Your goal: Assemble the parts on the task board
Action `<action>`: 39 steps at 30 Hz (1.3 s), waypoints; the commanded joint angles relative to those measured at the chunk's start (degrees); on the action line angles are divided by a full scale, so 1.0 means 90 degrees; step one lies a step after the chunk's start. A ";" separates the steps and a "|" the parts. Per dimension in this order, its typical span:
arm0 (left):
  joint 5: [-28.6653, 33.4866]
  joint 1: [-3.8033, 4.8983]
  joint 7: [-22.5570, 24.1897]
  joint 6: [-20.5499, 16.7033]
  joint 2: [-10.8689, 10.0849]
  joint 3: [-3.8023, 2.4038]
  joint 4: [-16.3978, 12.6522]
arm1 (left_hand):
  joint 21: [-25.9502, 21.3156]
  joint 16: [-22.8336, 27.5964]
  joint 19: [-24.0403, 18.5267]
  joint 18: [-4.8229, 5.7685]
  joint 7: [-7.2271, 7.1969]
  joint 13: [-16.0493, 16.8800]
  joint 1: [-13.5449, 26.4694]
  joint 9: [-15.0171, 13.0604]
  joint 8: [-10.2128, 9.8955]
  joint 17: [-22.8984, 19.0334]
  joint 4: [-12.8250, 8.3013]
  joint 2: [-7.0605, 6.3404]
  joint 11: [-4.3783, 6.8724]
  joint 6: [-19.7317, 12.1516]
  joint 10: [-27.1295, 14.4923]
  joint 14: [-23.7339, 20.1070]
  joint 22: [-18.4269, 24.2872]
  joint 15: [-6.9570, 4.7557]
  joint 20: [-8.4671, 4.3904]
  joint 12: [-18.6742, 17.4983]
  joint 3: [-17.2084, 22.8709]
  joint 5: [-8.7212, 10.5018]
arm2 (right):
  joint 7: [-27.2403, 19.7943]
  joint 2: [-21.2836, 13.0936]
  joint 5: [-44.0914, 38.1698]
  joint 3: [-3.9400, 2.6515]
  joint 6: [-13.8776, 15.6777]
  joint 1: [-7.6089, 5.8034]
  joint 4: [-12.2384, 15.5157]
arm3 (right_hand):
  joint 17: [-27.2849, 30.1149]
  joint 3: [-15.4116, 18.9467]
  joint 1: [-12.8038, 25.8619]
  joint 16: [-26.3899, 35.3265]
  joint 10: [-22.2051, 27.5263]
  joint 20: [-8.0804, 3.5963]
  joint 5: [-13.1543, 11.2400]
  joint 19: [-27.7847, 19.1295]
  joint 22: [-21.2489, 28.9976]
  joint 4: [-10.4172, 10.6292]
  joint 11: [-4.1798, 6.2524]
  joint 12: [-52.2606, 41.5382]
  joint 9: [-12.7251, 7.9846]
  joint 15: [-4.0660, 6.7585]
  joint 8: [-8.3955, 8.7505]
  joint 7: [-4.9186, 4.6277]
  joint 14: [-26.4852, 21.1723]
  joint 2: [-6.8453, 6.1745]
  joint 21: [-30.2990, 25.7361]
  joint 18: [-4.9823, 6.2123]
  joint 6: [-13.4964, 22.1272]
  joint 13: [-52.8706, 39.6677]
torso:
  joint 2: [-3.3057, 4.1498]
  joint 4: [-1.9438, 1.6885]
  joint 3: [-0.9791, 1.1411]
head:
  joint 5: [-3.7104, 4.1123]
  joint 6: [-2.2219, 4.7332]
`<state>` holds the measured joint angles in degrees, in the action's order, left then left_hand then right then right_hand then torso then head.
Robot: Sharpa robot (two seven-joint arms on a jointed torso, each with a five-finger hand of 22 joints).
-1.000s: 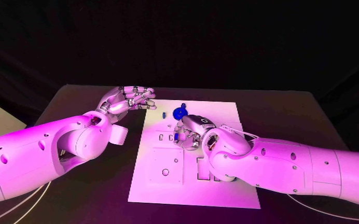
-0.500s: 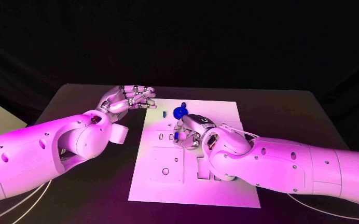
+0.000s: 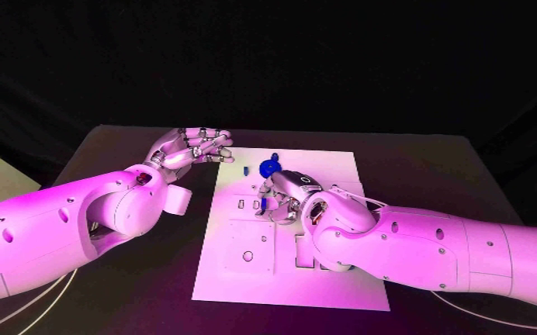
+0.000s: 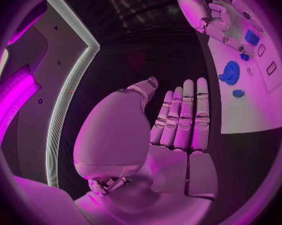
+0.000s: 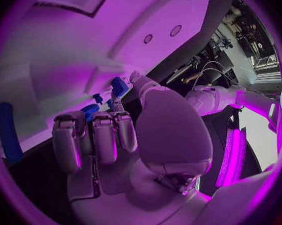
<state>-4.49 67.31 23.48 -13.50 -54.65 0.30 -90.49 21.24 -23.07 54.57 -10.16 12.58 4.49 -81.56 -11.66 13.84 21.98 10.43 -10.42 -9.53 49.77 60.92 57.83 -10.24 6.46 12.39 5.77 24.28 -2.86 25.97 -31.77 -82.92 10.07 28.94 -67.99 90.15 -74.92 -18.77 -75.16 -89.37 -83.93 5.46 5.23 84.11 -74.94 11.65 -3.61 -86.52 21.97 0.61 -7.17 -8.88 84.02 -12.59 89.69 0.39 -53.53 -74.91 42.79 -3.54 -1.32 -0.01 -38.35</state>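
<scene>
The white task board lies in the middle of the black table. A round blue part sits near the board's far edge, with a small blue piece beside it. My right hand hovers over the board just behind the round part, fingers curled down. Its thumb and fingertips pinch a small blue part. My left hand hovers off the board's far left corner, fingers straight and holding nothing. The left wrist view shows the round blue part and the right hand.
A long blue piece lies on the board beside my right hand. The near half of the board carries several slots and holes. Bare black table surrounds the board.
</scene>
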 commanded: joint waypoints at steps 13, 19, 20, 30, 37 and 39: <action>-0.1003 0.0005 -0.1070 -0.0069 0.0101 -0.0002 0.0182 | 0.1393 -0.2325 0.0576 -0.0032 -0.0149 0.0343 0.0568 -0.0133 -0.0016 0.1358 0.0205 -0.0097 0.0277 -0.0071 0.0605 0.0840 -0.0811 -0.0351 -0.0358 0.0630 -0.0379 -0.0013 | -0.2227 -0.0445 0.1529 -0.0052 0.0962 -0.0193 0.0133 | -0.1191 0.1102 -0.0693 0.0089 -0.0252 0.0105 0.0205 0.0449 -0.1378 0.0518 -0.0140 0.0206 -0.0071 -0.0128 0.0235 -0.0100 0.0551 0.0259 -0.0352 0.0062 0.0359 -0.1238 | -0.0037 0.0013 0.0003 | -0.0019 -0.0005; -0.1947 0.0022 -0.2154 0.0104 0.0209 -0.0004 0.0366 | 0.3661 -0.5680 0.0675 0.0021 -0.0380 0.2588 0.0660 -0.0772 0.1054 0.4599 0.0591 0.0015 0.0544 0.0004 0.0178 0.2138 -0.2510 -0.0613 -0.0632 0.3763 -0.0869 -0.0019 | -0.3595 -0.0924 0.3651 -0.0084 0.0743 -0.0514 0.0159 | -0.0800 0.1133 -0.0744 0.0255 0.0009 0.0084 0.0405 0.0149 -0.0959 0.0524 -0.0094 0.0545 -0.0005 -0.0090 0.0097 -0.0047 0.0445 0.0344 -0.0926 0.0207 0.0153 -0.0988 | -0.0102 0.0030 0.0005 | -0.0024 -0.0010; -0.2070 0.0027 -0.2278 0.0160 0.0220 -0.0004 0.0379 | 0.4048 -0.5897 0.0808 0.0069 -0.0415 0.2875 0.0664 -0.0880 0.1210 0.4863 0.0632 0.0030 0.0581 -0.0028 0.0028 0.2292 -0.2942 -0.0646 -0.0660 0.4160 -0.0904 -0.0003 | -0.3670 -0.0978 0.3855 -0.0086 0.0716 -0.0545 0.0156 | -0.0800 0.1136 -0.0748 0.0258 0.0014 0.0077 0.0459 0.0142 -0.0948 0.0521 -0.0088 0.0552 0.0003 -0.0083 0.0079 -0.0040 0.0445 0.0343 -0.0942 0.0211 0.0142 -0.0982 | -0.0106 0.0031 0.0005 | -0.0025 -0.0014; -0.3861 0.0382 -0.4215 0.1251 0.0544 -0.0004 0.0507 | 0.6061 -0.6933 0.1973 0.0474 -0.0660 0.5005 0.1195 -0.1671 0.2182 0.6487 0.0698 0.0313 0.0790 -0.0011 0.0587 0.3157 -0.5659 -0.0831 -0.0809 0.6455 -0.1139 -0.0011 | -0.4089 -0.1701 0.5771 -0.0112 0.0451 -0.1001 -0.0014 | -0.0833 0.1173 -0.0686 0.0255 0.0012 0.0053 0.0814 0.0162 -0.0960 0.0535 -0.0073 0.0550 0.0030 -0.0064 0.0016 -0.0027 0.0458 0.0348 -0.0935 0.0203 0.0162 -0.0977 | -0.0182 0.0040 0.0037 | -0.0033 -0.0057; -0.4641 0.0679 -0.5165 0.1929 0.1019 0.0069 0.0724 | 0.6354 -0.7080 0.2197 0.0552 -0.0782 0.5530 0.1507 -0.2115 0.2560 0.6781 0.0709 0.0464 0.0896 0.0012 0.0891 0.3293 -0.6113 -0.0927 -0.0893 0.6880 -0.1211 -0.0010 | -0.4001 -0.1856 0.5932 -0.0115 0.0386 -0.1105 -0.0193 | -0.0834 0.1178 -0.0670 0.0256 0.0015 0.0050 0.0856 0.0166 -0.0962 0.0533 -0.0072 0.0557 0.0030 -0.0063 0.0017 -0.0030 0.0460 0.0358 -0.0934 0.0202 0.0191 -0.0970 | -0.0189 0.0033 0.0078 | -0.0039 -0.0118; -0.4780 0.0762 -0.5399 0.2065 0.1196 0.0117 0.0831 | 0.6374 -0.7087 0.2194 0.0555 -0.0775 0.5477 0.1553 -0.2189 0.2570 0.6800 0.0704 0.0495 0.0894 -0.0079 0.0836 0.3300 -0.6136 -0.0929 -0.0900 0.6845 -0.1212 -0.0013 | -0.3955 -0.1876 0.5902 -0.0115 0.0373 -0.1116 -0.0211 | -0.0837 0.1178 -0.0671 0.0255 0.0013 0.0049 0.0864 0.0168 -0.0963 0.0530 -0.0073 0.0555 0.0030 -0.0063 0.0018 -0.0031 0.0461 0.0360 -0.0932 0.0202 0.0199 -0.0972 | -0.0187 0.0037 0.0081 | -0.0045 -0.0133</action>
<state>-41.79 73.78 -18.14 -0.43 -44.55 1.26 -83.55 78.27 -86.47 74.14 -6.14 5.53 53.97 -68.06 -31.16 36.76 74.95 16.92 -5.97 -1.64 49.42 68.62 83.95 -65.40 -1.44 4.31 67.57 13.67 -3.01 -8.60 -48.62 -32.10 9.04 33.91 -77.98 88.28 -74.93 -8.54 -81.38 -87.24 -83.84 6.07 12.64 83.90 -74.92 16.51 -4.52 -81.69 22.18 -0.20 -6.87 -9.20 84.02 -9.75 81.31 1.33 -52.01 -74.90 41.13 -3.23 -0.74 -0.34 -39.41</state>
